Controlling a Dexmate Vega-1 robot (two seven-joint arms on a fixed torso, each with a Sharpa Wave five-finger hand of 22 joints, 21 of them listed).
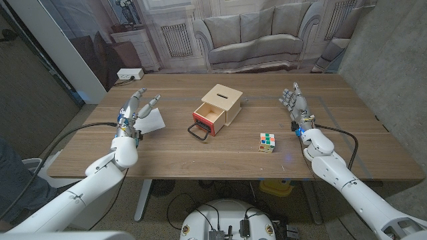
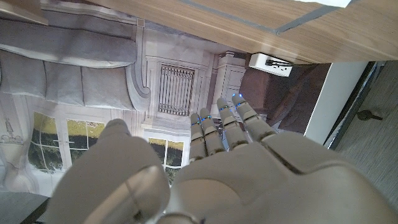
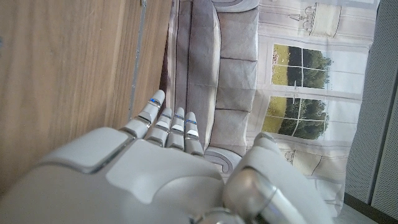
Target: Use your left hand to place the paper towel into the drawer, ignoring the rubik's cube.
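Colours on the table

The table [image 1: 200, 157] is brown wood with a streaked grain. The towel [image 1: 152, 121] is white. The drawer [image 1: 217, 111] is pale, unpainted wood with a red front edge and a black wire handle [image 1: 198, 131]. The cube [image 1: 267, 142] shows white, red, green and orange squares. Both hands, left [image 1: 135, 110] and right [image 1: 294, 103], are light grey with small blue marks on the fingers [image 2: 214, 127].
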